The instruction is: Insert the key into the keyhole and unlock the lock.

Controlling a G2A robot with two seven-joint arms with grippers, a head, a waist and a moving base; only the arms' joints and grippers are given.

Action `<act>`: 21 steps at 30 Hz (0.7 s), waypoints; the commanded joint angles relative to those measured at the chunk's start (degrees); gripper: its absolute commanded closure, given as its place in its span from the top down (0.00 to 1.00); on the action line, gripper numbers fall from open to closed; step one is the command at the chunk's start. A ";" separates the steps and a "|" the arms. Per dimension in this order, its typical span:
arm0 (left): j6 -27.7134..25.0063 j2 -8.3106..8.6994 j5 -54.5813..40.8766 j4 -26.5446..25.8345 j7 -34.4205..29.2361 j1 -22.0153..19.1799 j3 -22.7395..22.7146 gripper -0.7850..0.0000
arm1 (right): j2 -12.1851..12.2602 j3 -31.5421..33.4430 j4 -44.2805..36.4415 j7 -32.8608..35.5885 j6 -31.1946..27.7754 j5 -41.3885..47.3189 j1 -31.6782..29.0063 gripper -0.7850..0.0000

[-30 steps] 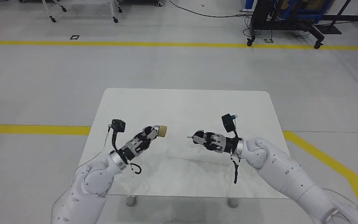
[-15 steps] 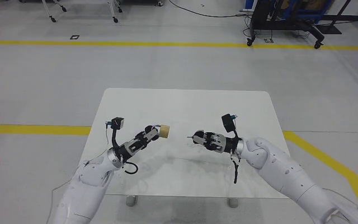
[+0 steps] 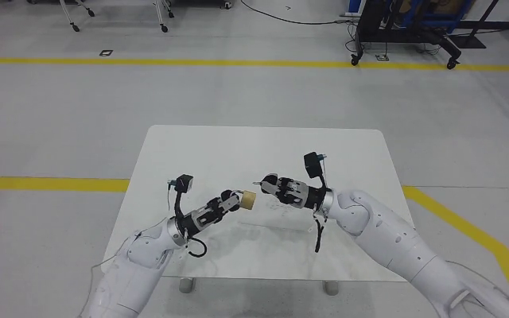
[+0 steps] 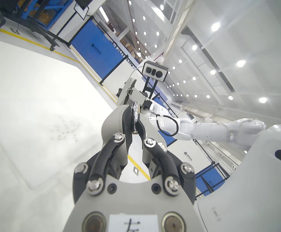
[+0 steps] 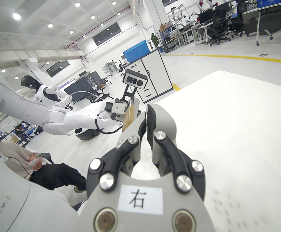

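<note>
On my top feed I have a white table (image 3: 350,151) with rounded corners in the middle of the frame, its top bare apart from faint scuff marks near the centre. It stands on a pale grey floor (image 3: 95,111). One yellow line (image 3: 238,61) runs across the upper part of the frame, and another passes level with the table on both sides. A black wheeled frame (image 3: 406,36) sits in the upper right corner, and cables trail along the top edge beside it. My right wrist feed gives me more of the hall: a white cabinet (image 5: 157,74) stands past the far table edge, and desks with dark office chairs (image 5: 219,19) fill the upper right under rows of ceiling lights. Both arms meet over the middle of the table, held above its top. The left gripper (image 3: 237,197) is clamped on the lock (image 3: 248,199), a small brass-coloured block just left of centre in the top frame. On the left wrist feed I see the lock edge-on, pinched between the black ribbed pads. The right gripper (image 3: 269,184) comes in from the right, its fingers closed on the key (image 3: 259,184), which I see as a thin dark sliver poking out toward the lock. The key tip sits just up and right of the lock in the top frame, very close to it. I cannot tell whether the two touch or whether the tip has entered the keyhole.
</note>
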 commanded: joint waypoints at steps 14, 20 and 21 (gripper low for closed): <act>10.76 -0.77 -11.32 0.80 0.51 -0.56 3.64 0.00 | -1.38 3.23 -5.01 -11.43 5.21 -6.44 -4.27 0.00; 14.41 -1.54 -28.02 3.35 -4.35 -2.28 4.98 0.00 | -2.48 4.50 -4.81 -20.01 4.47 -12.64 -6.11 0.00; 15.03 -1.68 -31.38 3.81 -5.92 -2.55 5.11 0.00 | -2.63 4.74 -4.94 -21.44 4.21 -13.89 -6.43 0.00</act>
